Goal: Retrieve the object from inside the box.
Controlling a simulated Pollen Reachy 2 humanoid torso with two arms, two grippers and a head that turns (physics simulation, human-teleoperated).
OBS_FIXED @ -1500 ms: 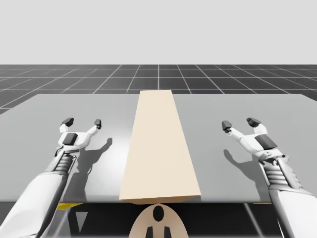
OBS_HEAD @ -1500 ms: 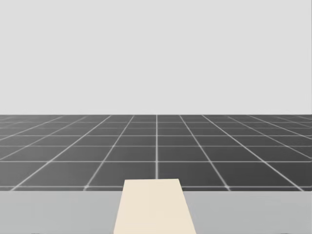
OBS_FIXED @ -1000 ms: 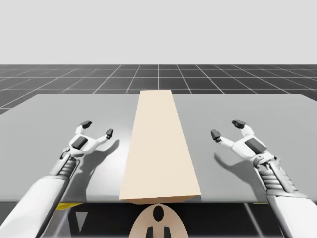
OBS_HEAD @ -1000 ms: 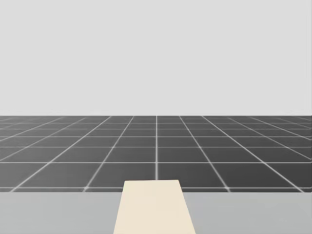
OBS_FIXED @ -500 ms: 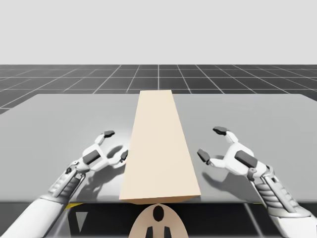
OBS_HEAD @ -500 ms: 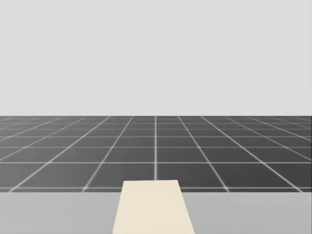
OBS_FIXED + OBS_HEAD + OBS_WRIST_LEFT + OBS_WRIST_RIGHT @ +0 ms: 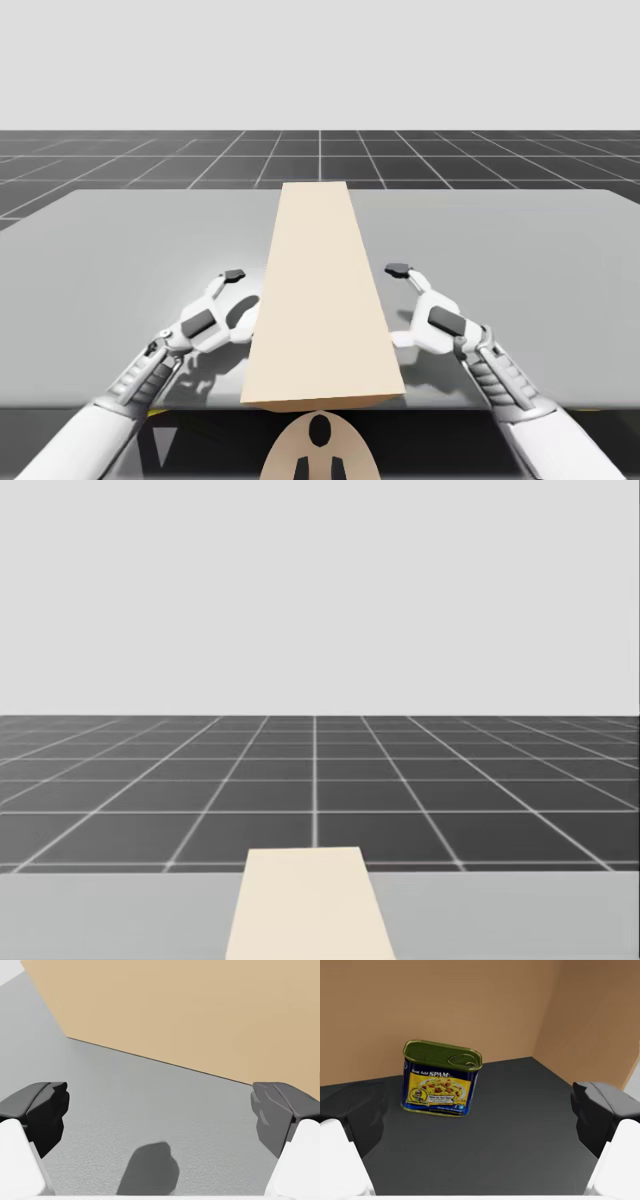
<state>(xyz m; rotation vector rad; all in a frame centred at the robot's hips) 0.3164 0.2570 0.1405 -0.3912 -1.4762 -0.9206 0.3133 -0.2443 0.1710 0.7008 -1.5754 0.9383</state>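
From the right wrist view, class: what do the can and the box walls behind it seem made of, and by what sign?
Blue and yellow rectangular can: probably metal, glossy; its greenish-gold top shines and bears a pull ring. Box walls: likely cardboard, matte; flat tan without shine, though the render leaves it open.

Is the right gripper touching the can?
Apart. The right wrist view shows the can standing ahead of the open right gripper, with bare dark floor between them.
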